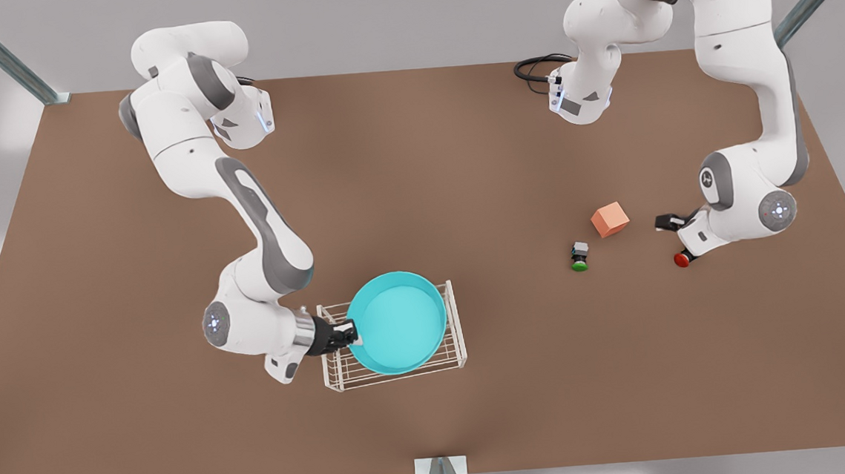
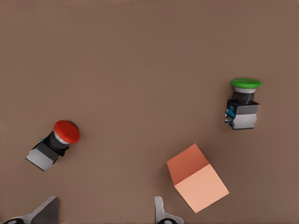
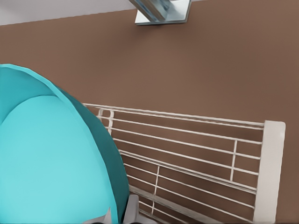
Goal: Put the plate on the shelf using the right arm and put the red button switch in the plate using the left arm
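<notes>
the rim of the plate [image 1: 398, 320] is pinched between the fingers of the right gripper [image 1: 345, 337] at the plate's edge toward the front view's left; in the right wrist view the fingertips [image 3: 132, 210] are seen clamped on that turquoise rim at the bottom of the frame. the plate [image 3: 51, 158] is held over the shelf [image 1: 455, 324], the white wire rack in the lower middle of the front view, and covers most of its bars; whether the plate rests on the bars or is held just above them cannot be told. the shelf's thin bars and one side frame [image 3: 271, 168] are seen beside the plate in the right wrist view. the right arm [image 1: 258, 226] reaches down from the upper left of the front view.

the fingers [image 2: 161, 212] of the left gripper [image 1: 670, 221] are spread apart and nothing is held between them; two fingertips are seen at the bottom edge of the left wrist view. the red button switch [image 2: 53, 144] lies on its side on the brown table [image 1: 479, 411], apart from the fingers, and in the front view its red cap [image 1: 682, 258] shows just below the left arm's wrist at the right of the frame. a green button switch [image 1: 579, 256] and an orange-pink cube [image 1: 609, 219] lie near it toward the front view's left, apart from each other. the left arm [image 1: 747, 95] comes down from the upper right of the frame
</notes>
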You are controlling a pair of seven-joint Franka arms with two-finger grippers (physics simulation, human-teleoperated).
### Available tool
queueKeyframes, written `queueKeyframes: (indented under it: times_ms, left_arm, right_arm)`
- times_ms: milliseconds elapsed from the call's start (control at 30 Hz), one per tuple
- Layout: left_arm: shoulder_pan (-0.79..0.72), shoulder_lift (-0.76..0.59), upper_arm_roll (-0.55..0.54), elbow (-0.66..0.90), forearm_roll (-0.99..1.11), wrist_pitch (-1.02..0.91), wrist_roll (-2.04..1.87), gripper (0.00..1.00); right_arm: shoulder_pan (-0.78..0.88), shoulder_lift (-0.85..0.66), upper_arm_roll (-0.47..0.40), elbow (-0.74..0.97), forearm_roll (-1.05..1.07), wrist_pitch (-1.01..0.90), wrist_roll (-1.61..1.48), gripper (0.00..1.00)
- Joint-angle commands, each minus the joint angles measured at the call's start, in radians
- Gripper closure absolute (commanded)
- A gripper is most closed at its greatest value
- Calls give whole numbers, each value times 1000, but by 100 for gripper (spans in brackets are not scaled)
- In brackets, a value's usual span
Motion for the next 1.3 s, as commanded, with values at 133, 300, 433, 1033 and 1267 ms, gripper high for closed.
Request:
queueKeyframes:
  times_ms: [133, 300, 433, 1033, 1267]
  left_arm:
    - [38, 22, 1, -8, 0, 320, 1056, 0]
    - [46, 16, 1, -6, 2, 320, 1058, 0]
    - [46, 14, 1, -6, 2, 320, 1058, 0]
    - [155, 169, 30, -124, -87, 518, 1147, 0]
    - [137, 189, 18, -129, -181, 516, 1135, 0]
  right_arm:
    - [30, 19, 0, -1, -33, 8, 226, 79]
    - [32, 18, 0, -1, -27, 22, 234, 0]
    - [15, -22, 4, -1, -22, -4, 226, 0]
    - [-323, -608, -119, -239, -524, -757, 86, 0]
    - [-326, -639, -129, -288, -522, -710, 83, 0]
